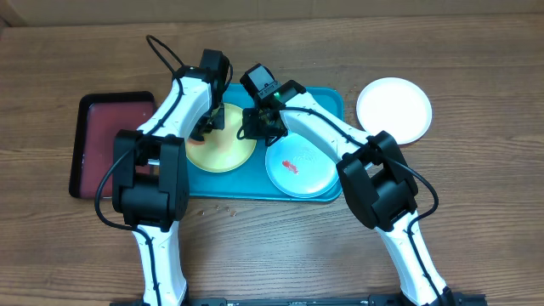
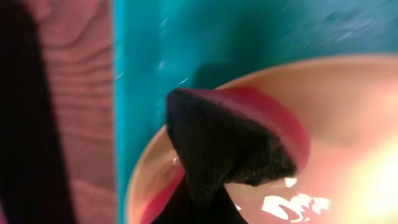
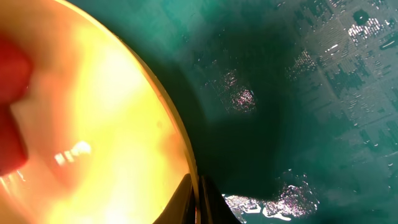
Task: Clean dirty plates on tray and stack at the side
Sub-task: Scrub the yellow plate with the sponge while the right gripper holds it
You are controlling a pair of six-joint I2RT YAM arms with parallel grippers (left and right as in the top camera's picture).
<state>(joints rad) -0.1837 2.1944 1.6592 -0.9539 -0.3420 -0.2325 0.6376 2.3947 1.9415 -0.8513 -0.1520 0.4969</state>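
Note:
A yellow-green plate (image 1: pixel 223 149) lies in the left half of the turquoise tray (image 1: pixel 327 102). My left gripper (image 1: pixel 206 127) is over it, shut on a dark scrubbing sponge with a red backing (image 2: pixel 224 143) that is pressed onto the plate (image 2: pixel 348 112). At the plate's right edge, my right gripper (image 1: pixel 255 129) is shut on the rim (image 3: pixel 180 143); its fingertips (image 3: pixel 186 199) pinch it on both sides. A pale mint plate (image 1: pixel 297 166) with a red smear lies in the tray's right half. The white plate (image 1: pixel 393 110) sits on the table right of the tray.
A smaller dark red tray (image 1: pixel 106 115) with a black rim stands left of the turquoise tray. Small crumbs (image 1: pixel 217 208) lie on the wooden table just in front of the tray. Both arms reach in over the tray, side by side.

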